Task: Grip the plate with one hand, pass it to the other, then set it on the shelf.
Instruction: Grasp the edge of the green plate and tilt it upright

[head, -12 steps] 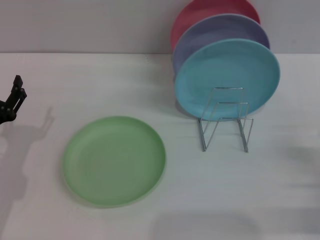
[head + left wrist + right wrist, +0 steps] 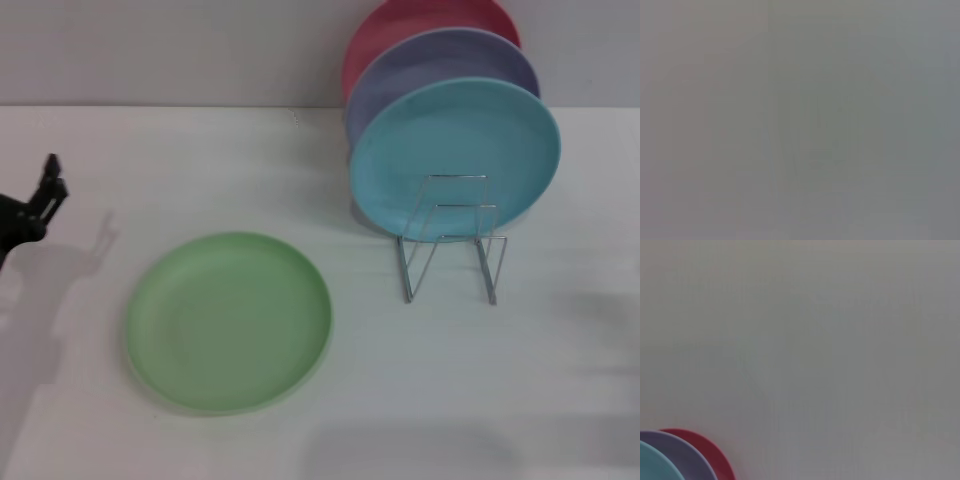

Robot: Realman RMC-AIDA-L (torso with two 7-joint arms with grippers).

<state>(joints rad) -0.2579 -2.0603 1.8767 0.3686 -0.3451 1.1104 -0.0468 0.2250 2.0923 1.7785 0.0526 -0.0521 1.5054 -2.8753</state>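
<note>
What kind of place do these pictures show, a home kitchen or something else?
Probably a test bench, not a kitchen: a bare white table against a plain wall, a wire shelf holding three standing plates, one green plate lying flat, and the left gripper at the table's edge.

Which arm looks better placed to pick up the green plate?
Left. The left gripper hangs beside the light green plate lying flat on the table; the right gripper isn't in view.
</note>
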